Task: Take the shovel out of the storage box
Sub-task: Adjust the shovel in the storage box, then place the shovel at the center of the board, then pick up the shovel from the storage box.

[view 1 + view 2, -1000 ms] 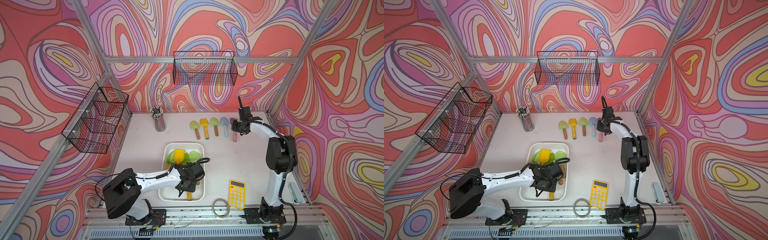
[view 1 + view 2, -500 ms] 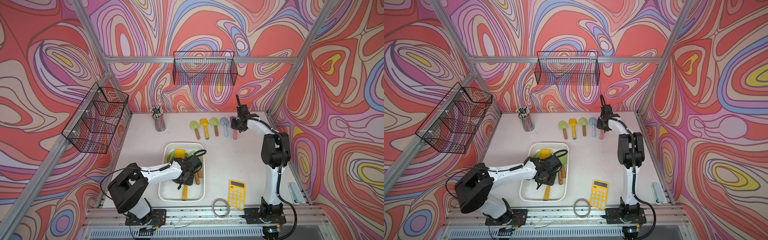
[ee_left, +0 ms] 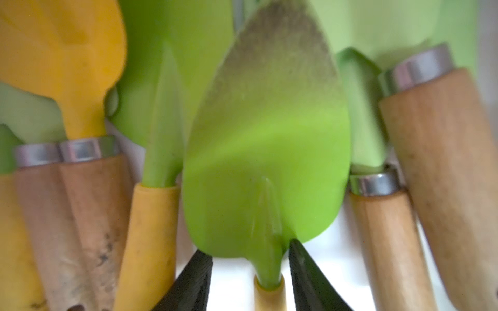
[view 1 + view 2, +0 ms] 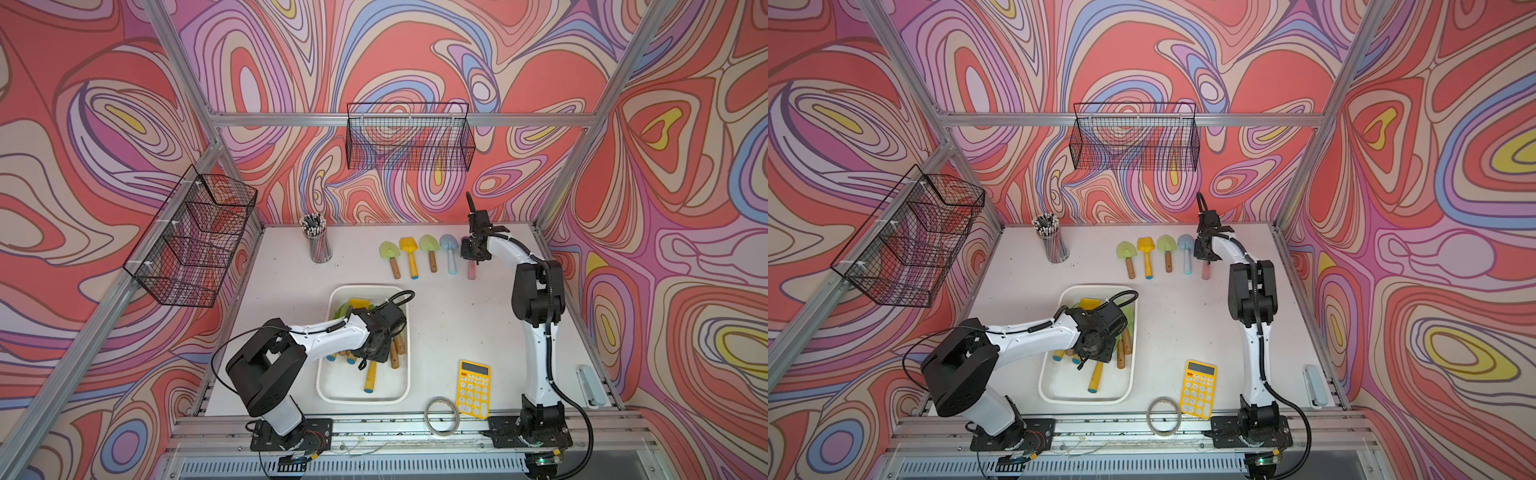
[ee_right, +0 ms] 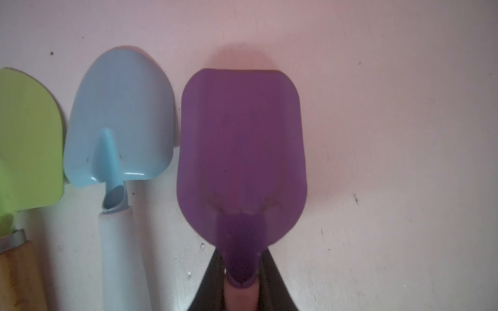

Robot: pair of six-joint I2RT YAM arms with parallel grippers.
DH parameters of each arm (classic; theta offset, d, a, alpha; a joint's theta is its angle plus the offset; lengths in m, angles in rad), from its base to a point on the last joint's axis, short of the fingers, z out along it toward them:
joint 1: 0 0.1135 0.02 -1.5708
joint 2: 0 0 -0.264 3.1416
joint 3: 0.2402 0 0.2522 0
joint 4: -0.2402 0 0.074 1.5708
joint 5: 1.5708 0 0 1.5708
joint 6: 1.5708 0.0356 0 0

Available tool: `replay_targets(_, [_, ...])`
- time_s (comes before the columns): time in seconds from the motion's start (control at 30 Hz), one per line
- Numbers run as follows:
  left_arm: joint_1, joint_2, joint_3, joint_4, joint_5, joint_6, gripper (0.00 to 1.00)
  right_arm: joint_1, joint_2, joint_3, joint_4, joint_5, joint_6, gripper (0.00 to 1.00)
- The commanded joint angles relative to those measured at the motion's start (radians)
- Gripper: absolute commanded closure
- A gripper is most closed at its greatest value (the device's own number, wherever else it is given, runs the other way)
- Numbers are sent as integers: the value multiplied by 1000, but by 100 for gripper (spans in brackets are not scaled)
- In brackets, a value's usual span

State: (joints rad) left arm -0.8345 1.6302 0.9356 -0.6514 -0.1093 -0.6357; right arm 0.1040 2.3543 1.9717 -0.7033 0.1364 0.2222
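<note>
One grip. Left gripper (image 3: 248, 247) straddles neck of green shovel (image 3: 266, 140) in box (image 4: 390, 384), jaws slack, likely pre-lift. Right gripper (image 5: 241, 254) clamps purple shovel (image 5: 242, 140) on table (image 5: 390, 134).

The left gripper (image 4: 365, 360) is in the storage box (image 4: 332, 390) among loose shovels (image 4: 371, 376); the right gripper (image 4: 471, 254) sits over a pink-handled shovel (image 4: 471, 272).
</note>
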Motion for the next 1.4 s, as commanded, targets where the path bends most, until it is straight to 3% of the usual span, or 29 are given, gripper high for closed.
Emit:
replay_targets(0.0, [9, -37, 17, -13, -19, 23, 46, -6, 35, 53, -30, 28, -20, 86])
replay_targets(0.27, [-10, -245, -48, -41, 40, -43, 32, -8, 91, 106, -43, 37, -27, 86])
replay_targets(0.53, [-68, -379, -78, -121, 27, -101, 30, -8, 157, 191, -73, 49, -43, 85])
replay_targets(0.7, [-135, -403, -124, -163, 10, -157, 31, -9, 163, 201, -78, 40, -44, 70])
replay_targets(0.83, [-194, -402, -166, -177, -7, -215, 31, -9, 109, 154, -51, 25, -38, 54])
replay_targets(0.93, [-229, -397, -192, -184, -18, -254, 32, -10, 45, 114, -34, 11, -29, 48])
replay_targets(1.37, [-264, -317, -232, -67, -34, -302, 41, -8, -342, -275, 153, -58, 74, 49])
